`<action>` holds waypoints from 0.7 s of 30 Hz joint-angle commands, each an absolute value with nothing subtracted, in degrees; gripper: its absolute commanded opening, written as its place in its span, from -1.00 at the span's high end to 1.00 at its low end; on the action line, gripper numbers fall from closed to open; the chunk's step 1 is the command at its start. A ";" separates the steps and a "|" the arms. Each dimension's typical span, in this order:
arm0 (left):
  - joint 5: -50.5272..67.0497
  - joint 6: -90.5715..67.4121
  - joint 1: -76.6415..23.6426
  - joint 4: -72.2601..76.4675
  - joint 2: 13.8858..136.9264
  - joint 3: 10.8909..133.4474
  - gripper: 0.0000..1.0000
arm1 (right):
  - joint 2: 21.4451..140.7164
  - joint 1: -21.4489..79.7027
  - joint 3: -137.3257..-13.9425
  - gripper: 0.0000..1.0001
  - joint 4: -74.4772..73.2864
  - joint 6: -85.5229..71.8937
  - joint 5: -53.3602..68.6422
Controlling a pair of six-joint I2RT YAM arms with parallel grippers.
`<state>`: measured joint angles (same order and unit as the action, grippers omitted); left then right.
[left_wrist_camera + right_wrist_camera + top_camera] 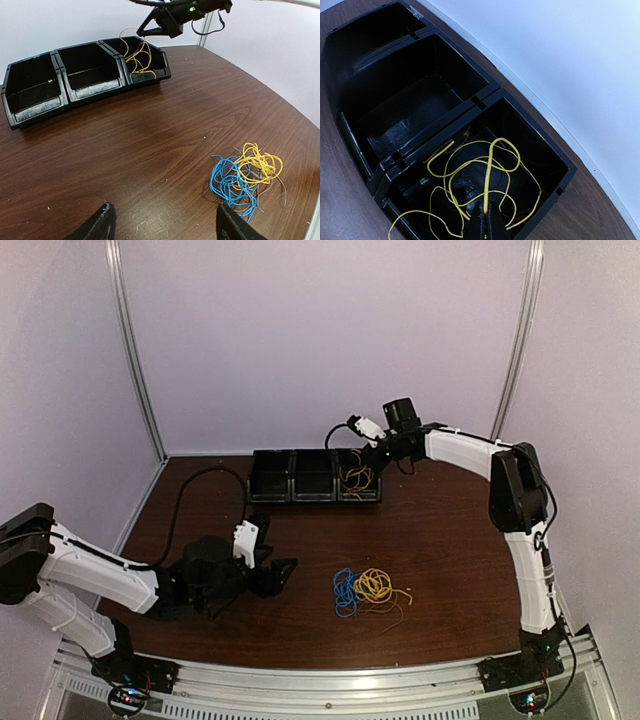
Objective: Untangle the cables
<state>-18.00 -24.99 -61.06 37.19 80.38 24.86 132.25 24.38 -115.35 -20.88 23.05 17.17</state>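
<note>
A tangle of cables lies on the table: a blue coil point(345, 592) point(227, 182), a yellow coil point(375, 585) point(257, 162) and thin dark strands point(392, 608) under them. My left gripper point(275, 575) point(165, 210) hovers low over the wood just left of the tangle, open and holding nothing. Another yellow cable point(490, 165) point(137, 57) spills in loose loops into the rightmost bin point(540, 135). My right gripper point(485, 212) point(372, 448) hangs above that bin, shut on one strand of this yellow cable.
Three black bins point(313, 478) point(90, 87) stand in a row at the back of the table; the left and middle ones hold nothing. Pale walls and metal frame posts point(135, 350) close in the sides.
</note>
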 commanded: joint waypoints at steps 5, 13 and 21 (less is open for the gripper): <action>-17.90 -25.58 -60.73 38.13 79.91 25.54 -0.39 | 139.28 25.65 -122.55 1.00 -25.12 23.54 11.57; -18.04 -26.05 -60.73 38.85 80.01 24.80 -0.40 | 140.40 25.84 -122.70 1.00 -26.26 23.55 11.86; -17.67 -26.37 -60.69 39.99 81.12 24.87 -0.39 | 137.33 25.92 -121.46 0.99 -27.61 22.43 13.17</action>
